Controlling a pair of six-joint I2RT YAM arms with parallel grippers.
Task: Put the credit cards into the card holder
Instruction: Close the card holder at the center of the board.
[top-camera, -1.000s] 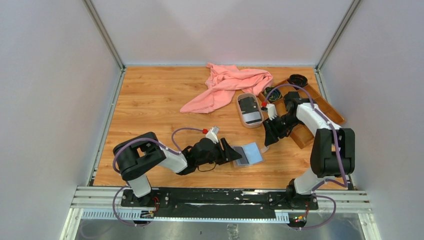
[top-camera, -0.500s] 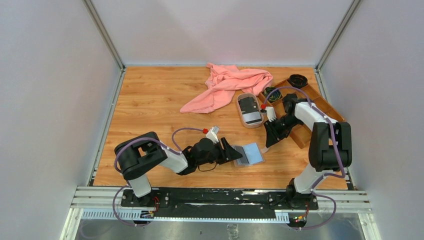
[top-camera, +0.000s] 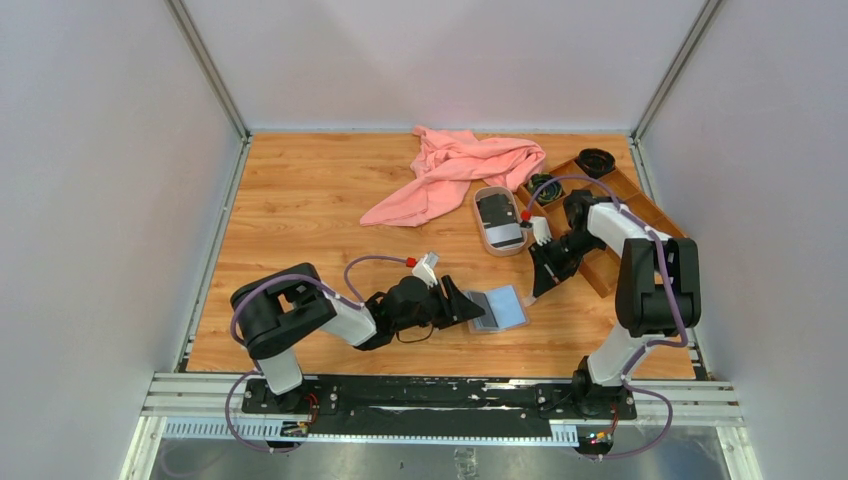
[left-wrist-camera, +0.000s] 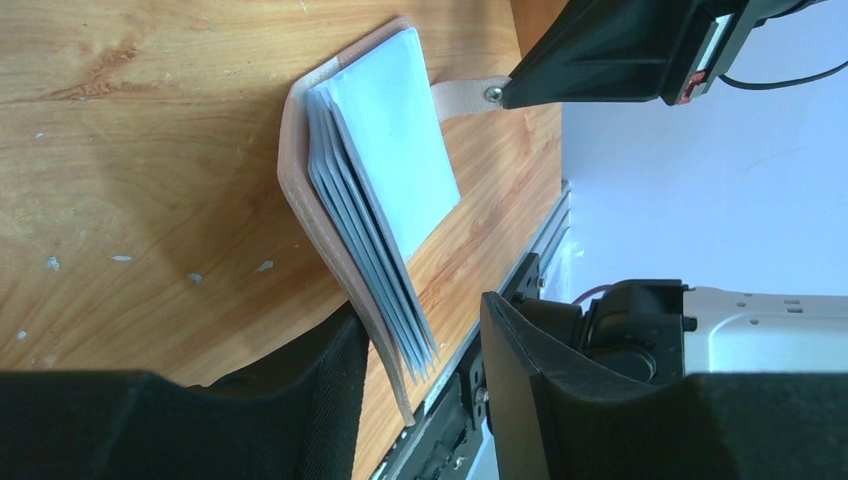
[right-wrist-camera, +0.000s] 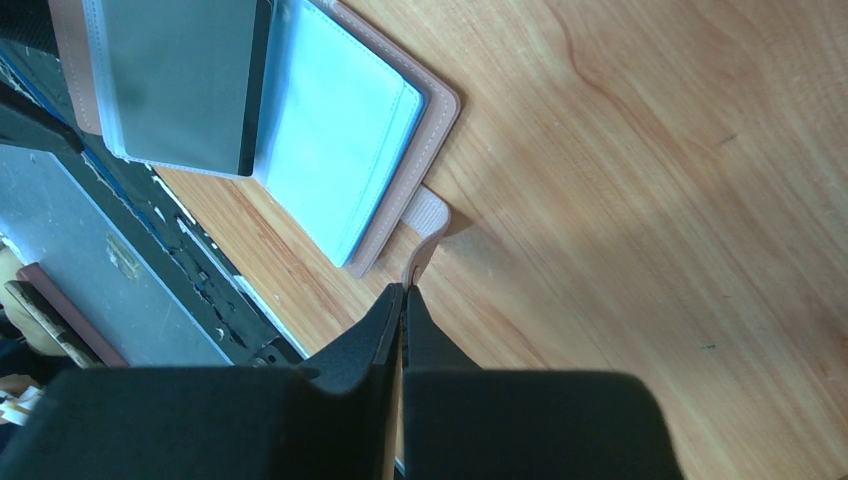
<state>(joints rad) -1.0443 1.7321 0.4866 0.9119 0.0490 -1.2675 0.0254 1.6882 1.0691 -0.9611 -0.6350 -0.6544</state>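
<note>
The pinkish-tan card holder (top-camera: 500, 308) lies open on the wood, its grey-blue sleeves (left-wrist-camera: 385, 130) fanned up. My left gripper (left-wrist-camera: 420, 315) is open around its left edge; the cover rests by one finger and the other finger stands apart from the sleeves. My right gripper (right-wrist-camera: 404, 290) is shut on the holder's snap tab (right-wrist-camera: 425, 222), at the holder's right side (top-camera: 535, 285). One sleeve shows a dark card (right-wrist-camera: 185, 80) inside. More dark credit cards (top-camera: 500, 218) lie in the oval pink-rimmed tray (top-camera: 483, 195) beyond the holder.
A pink cloth (top-camera: 455, 170) is bunched at the back centre. A brown compartment tray (top-camera: 655, 215) with dark round things sits at the back right, under the right arm. The black rail (top-camera: 440, 392) runs along the near edge.
My right gripper has closed its jaws on the snap tab, and it has moved slightly down. The left gripper and the holder have stayed in place.
</note>
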